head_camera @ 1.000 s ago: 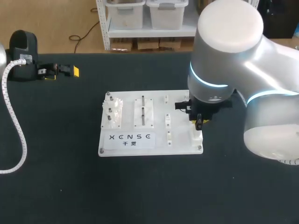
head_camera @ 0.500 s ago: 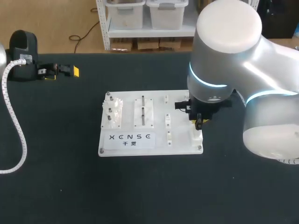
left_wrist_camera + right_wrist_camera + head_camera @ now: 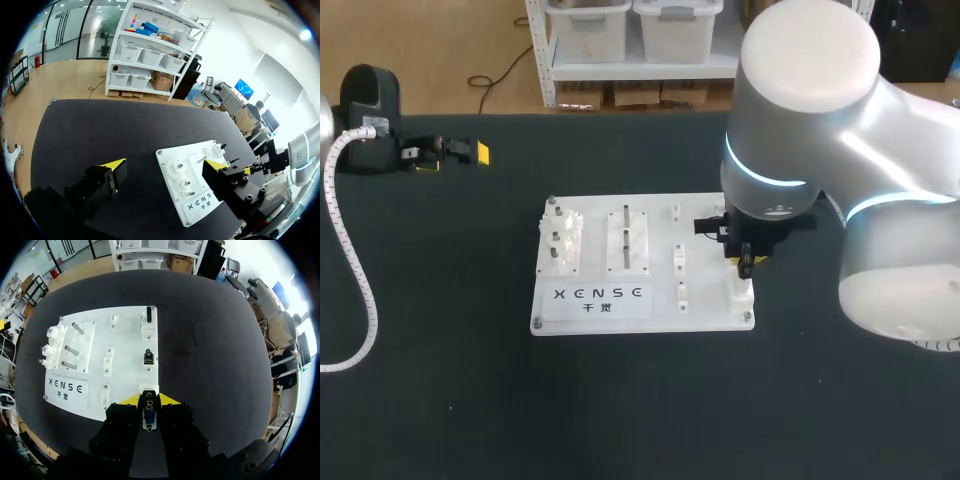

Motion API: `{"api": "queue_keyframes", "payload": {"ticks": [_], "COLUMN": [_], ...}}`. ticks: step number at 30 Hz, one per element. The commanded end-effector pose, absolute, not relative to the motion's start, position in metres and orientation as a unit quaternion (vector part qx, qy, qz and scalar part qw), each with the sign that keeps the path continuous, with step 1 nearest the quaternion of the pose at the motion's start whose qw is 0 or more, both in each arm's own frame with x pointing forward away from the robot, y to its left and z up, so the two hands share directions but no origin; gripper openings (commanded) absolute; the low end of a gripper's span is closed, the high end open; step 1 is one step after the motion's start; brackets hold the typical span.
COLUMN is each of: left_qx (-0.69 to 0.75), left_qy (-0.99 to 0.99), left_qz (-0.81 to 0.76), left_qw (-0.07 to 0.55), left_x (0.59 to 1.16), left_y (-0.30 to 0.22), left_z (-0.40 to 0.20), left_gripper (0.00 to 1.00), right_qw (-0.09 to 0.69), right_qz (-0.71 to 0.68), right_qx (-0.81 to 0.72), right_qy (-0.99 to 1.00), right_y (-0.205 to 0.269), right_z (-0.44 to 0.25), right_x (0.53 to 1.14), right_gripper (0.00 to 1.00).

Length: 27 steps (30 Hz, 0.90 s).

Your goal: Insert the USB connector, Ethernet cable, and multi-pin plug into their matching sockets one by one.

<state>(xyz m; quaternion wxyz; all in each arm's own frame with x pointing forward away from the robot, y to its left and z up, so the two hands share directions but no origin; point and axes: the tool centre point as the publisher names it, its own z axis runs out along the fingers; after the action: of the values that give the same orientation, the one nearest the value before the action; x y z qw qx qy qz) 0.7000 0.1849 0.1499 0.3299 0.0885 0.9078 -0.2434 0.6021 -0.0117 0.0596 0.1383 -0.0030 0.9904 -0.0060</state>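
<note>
A white socket board point(image 3: 620, 300) lies mid-table. My right gripper point(image 3: 148, 400) hangs over the board's near right corner, shut on the multi-pin plug point(image 3: 148, 419), a metal shell with a blue face between the yellow tips. Right ahead of the fingers stands a white socket block point(image 3: 148, 388). Further along the same edge, two black connectors sit in their holders: a small one point(image 3: 148, 357) and an upright one point(image 3: 148, 314). In the head view the right gripper point(image 3: 746, 264) leaves most of that corner socket in sight. My left gripper point(image 3: 450, 152) rests far back left, open and empty, its fingertips point(image 3: 114, 163) wide apart.
The board also carries a gear block point(image 3: 562, 242), a slotted block with metal pins point(image 3: 627, 238) and small white clips point(image 3: 680, 260). A white ribbed hose point(image 3: 350, 250) curves down the table's left side. My bulky right arm point(image 3: 820, 150) overhangs the right half.
</note>
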Motion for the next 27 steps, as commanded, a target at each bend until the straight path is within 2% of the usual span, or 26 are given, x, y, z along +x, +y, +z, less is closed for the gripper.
{"api": "queue_keyframes", "payload": {"ticks": [1, 27], "left_qx": [0.088, 0.088], "left_qy": [0.908, 0.908], "left_qz": [-0.243, -0.243], "left_qw": [0.33, 0.33], "left_x": [0.7, 0.7], "left_y": [0.1849, 0.1849], "left_z": [0.1499, 0.1499], "left_gripper": [1.0, 1.0], "right_qw": [0.136, 0.138], "right_qz": [-0.005, -0.005], "right_qx": [-0.003, -0.005], "right_qy": [0.991, 0.99], "right_y": [-0.0119, -0.0126], "right_z": [0.0579, 0.059], "right_x": [0.6011, 0.598], "right_gripper": [0.0, 0.0]}}
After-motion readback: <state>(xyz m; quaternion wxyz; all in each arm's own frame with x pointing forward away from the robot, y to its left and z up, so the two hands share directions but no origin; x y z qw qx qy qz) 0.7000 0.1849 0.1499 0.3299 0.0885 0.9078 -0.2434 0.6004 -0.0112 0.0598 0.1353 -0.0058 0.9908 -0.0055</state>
